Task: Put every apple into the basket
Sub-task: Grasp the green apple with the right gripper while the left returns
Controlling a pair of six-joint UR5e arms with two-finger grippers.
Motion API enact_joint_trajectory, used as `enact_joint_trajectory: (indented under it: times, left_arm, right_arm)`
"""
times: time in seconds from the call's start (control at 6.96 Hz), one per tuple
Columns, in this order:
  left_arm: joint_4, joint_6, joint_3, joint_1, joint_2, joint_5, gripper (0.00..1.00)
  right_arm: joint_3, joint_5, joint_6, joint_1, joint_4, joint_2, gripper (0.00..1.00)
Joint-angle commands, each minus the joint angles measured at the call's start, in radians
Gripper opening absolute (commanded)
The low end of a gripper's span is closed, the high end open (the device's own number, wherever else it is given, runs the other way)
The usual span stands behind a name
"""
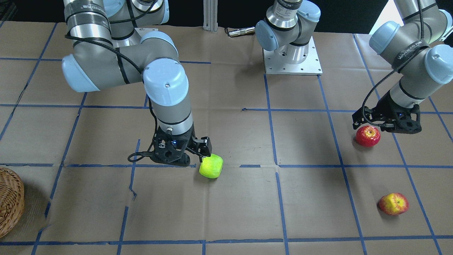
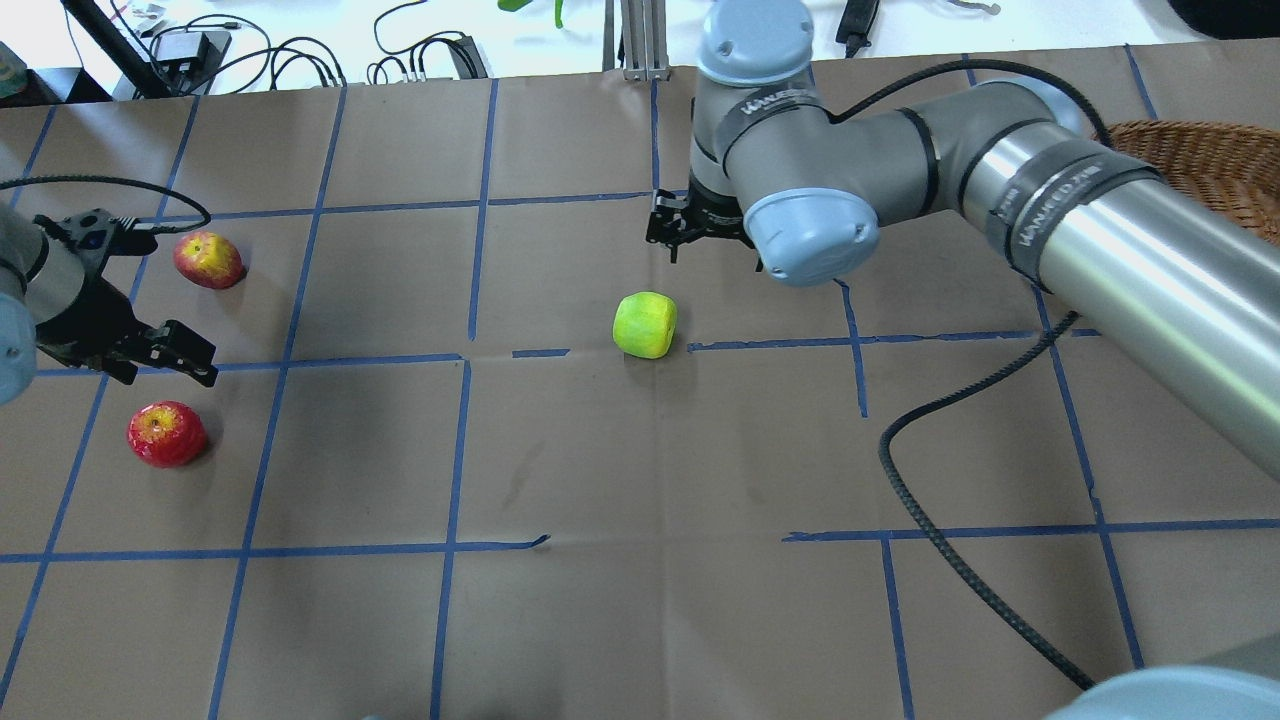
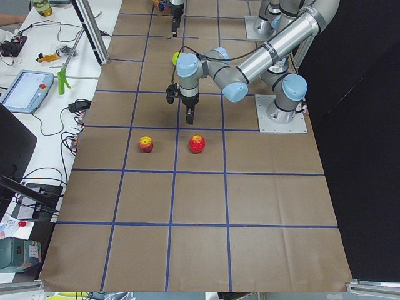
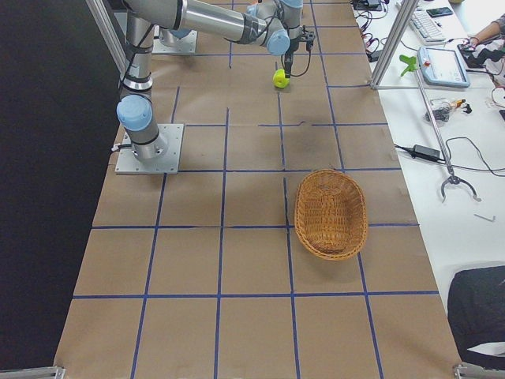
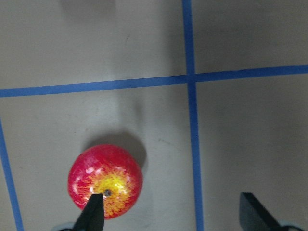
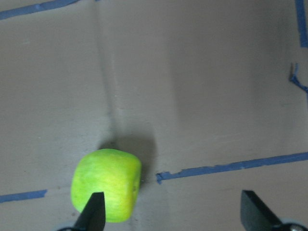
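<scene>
1. Hovering over the paper-covered surface [image 2: 640, 600], the right end effector [image 6: 173, 214] has its fingers spread wide apart and grips nothing; the lime green apple [image 6: 107, 185] lies on the surface under one fingertip, off to that side rather than centred between the two; whether the tip touches it cannot be told.
2. The left end effector [image 5: 172, 214] also has its fingers apart and holds nothing; the deep red apple [image 5: 106, 180] sits on the surface below one fingertip, beside a blue tape line [image 5: 192, 144].
3. The red apple with yellow patches [image 1: 393, 203] lies on the surface near the deep red one but apart from it, closer to the operators' edge.
4. The wicker basket [image 4: 331, 213] stands on the surface at the robot's right end, well apart from all three apples; the lime green apple is near the middle of the surface.
</scene>
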Motion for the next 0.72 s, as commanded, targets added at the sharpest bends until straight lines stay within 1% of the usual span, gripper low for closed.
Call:
enact_joint_trajectory:
  times: [0.0, 0.14, 0.57]
  left_arm:
    - [0.134, 0.092, -0.025, 0.076, -0.053, 0.001, 0.98]
    - [0.200, 0.103, -0.019, 0.088, -0.112, -0.001, 0.98]
    - [0.201, 0.093, -0.019, 0.085, -0.144, -0.007, 0.98]
  right_arm:
    - [-0.081, 0.005, 0.147, 0.087, -0.002, 0.113, 1.00]
    - [-0.097, -0.002, 0.172, 0.107, -0.001, 0.136, 1.00]
    - [-0.056, -0.004, 0.178, 0.108, -0.002, 0.161, 1.00]
